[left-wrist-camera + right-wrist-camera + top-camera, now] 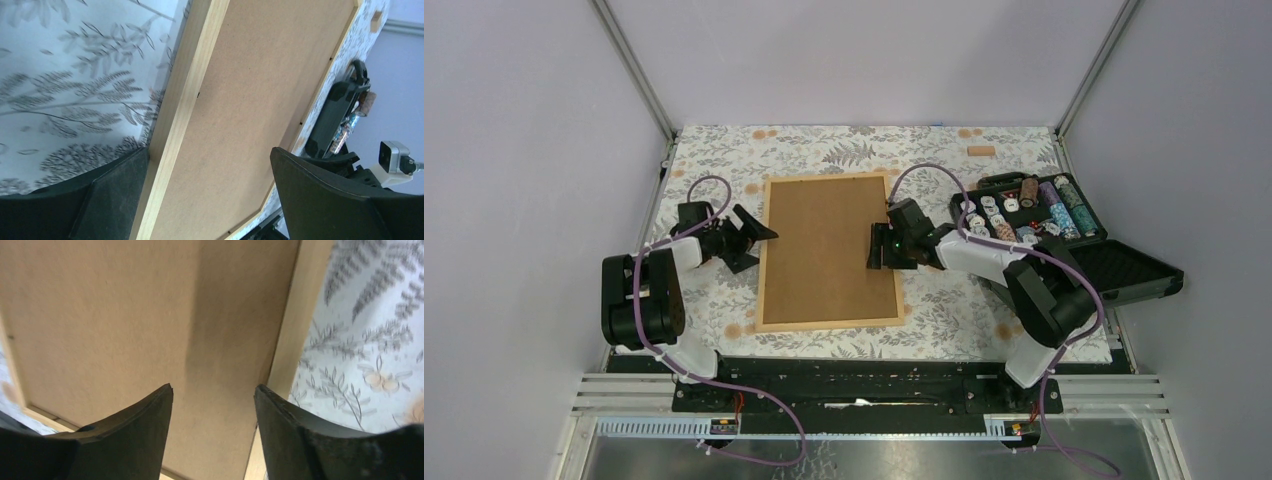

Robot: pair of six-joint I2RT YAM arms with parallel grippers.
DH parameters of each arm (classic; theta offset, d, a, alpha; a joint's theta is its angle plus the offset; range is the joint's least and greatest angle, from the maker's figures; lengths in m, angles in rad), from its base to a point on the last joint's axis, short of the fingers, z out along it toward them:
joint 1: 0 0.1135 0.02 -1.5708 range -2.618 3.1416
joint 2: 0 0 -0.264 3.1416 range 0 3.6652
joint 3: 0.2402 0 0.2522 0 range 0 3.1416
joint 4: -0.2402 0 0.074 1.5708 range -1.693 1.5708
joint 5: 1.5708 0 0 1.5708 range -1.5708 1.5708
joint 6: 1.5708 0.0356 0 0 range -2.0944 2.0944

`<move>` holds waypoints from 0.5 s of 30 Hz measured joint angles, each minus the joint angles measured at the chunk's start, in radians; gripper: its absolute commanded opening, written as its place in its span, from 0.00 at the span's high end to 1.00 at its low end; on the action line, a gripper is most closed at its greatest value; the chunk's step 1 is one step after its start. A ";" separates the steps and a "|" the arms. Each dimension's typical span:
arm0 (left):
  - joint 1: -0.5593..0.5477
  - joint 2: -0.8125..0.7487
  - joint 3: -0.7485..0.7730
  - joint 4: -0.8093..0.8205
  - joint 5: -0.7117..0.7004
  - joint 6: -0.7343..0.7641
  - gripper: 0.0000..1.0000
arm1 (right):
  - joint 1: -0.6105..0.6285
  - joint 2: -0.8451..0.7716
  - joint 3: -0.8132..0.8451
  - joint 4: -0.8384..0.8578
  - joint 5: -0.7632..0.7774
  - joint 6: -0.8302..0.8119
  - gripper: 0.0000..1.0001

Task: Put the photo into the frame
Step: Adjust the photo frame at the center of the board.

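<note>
Overhead, frame: the frame (828, 323) lies face down in the middle of the floral surface (944, 310), with a brown backing board (829, 250) filling its opening.
Overhead, photo: the photo shows nowhere. If it is in, it lies hidden beneath the board, so the loading looks done or nearly so, and securing the back is the likely remainder.
Overhead, claws: the left claw (759, 248) is spread wide and empty at the frame's left rail. The right claw (876, 250) is at the right rail, over the board's edge.
Overhead, surroundings: an open black case (1124, 270) of poker chips stands close beside the right arm, the one thing that might crowd it. A small wooden block (980, 151) lies at the far edge, well apart.
Left wrist, frame: the pale frame (185, 100) and backing board (265, 90) show between the parted fingers of the left claw (209, 165), which grasps nothing. Tiny dark marks dot the inner edge, too small to read.
Right wrist, claw: the right claw (214, 390) is released, with nothing between its jaws above the backing board (125, 315). Whether it touches the board cannot be told.
</note>
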 measured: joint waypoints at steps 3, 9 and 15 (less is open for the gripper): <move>-0.028 -0.006 0.006 -0.049 0.001 0.004 0.02 | 0.033 -0.028 0.004 -0.106 0.023 -0.033 0.23; -0.049 -0.040 0.009 -0.151 -0.029 0.027 0.02 | 0.043 -0.078 0.072 -0.215 -0.004 -0.074 0.23; -0.049 -0.050 0.010 -0.188 -0.037 0.032 0.02 | 0.043 -0.089 0.123 -0.187 -0.038 -0.076 0.25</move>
